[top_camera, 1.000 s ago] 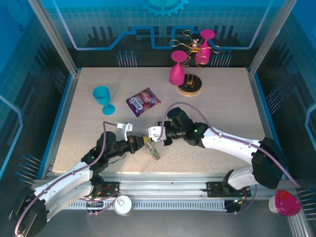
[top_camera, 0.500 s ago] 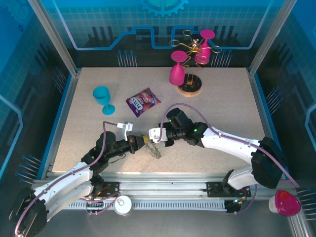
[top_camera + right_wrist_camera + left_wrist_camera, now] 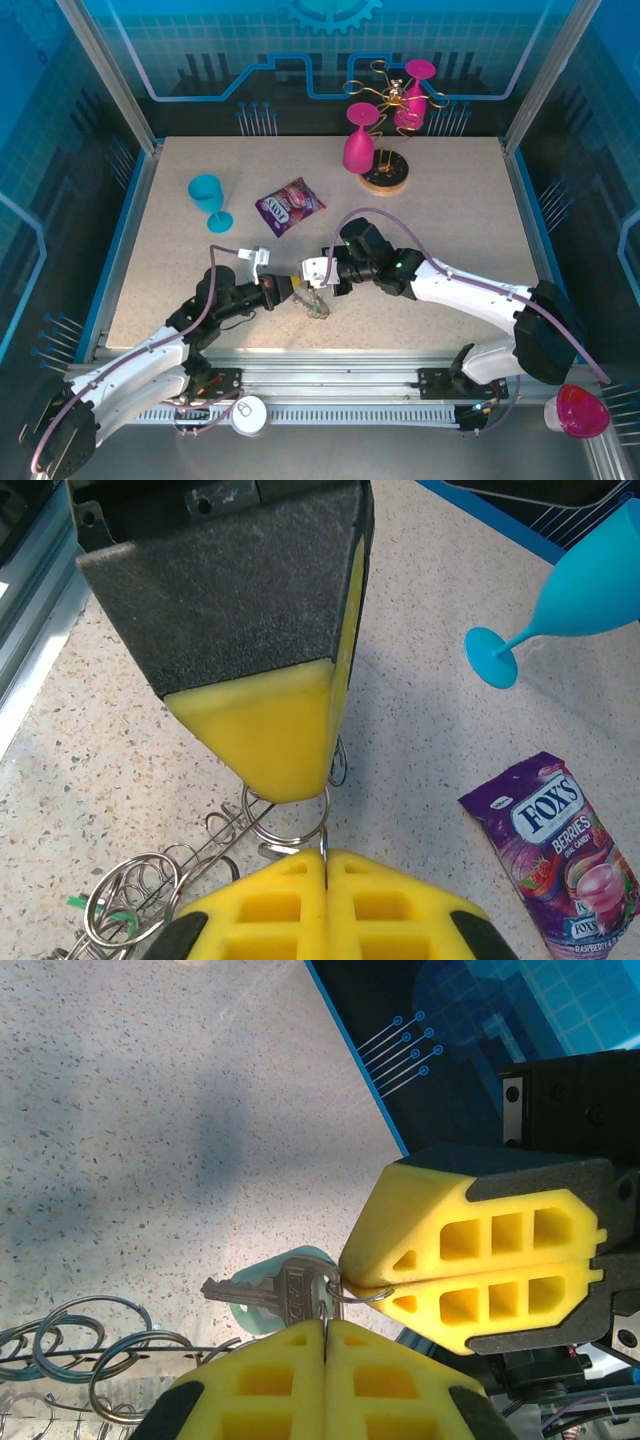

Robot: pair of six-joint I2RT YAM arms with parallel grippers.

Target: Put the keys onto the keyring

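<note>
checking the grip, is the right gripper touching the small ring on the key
Touching. Left wrist view: the right gripper, jaws closed, pinches the small ring by the key.

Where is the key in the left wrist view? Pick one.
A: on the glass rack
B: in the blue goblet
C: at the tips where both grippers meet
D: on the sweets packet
C: the key sits right where the left gripper and the right gripper meet tip to tip, both shut, above the bare table.
</note>
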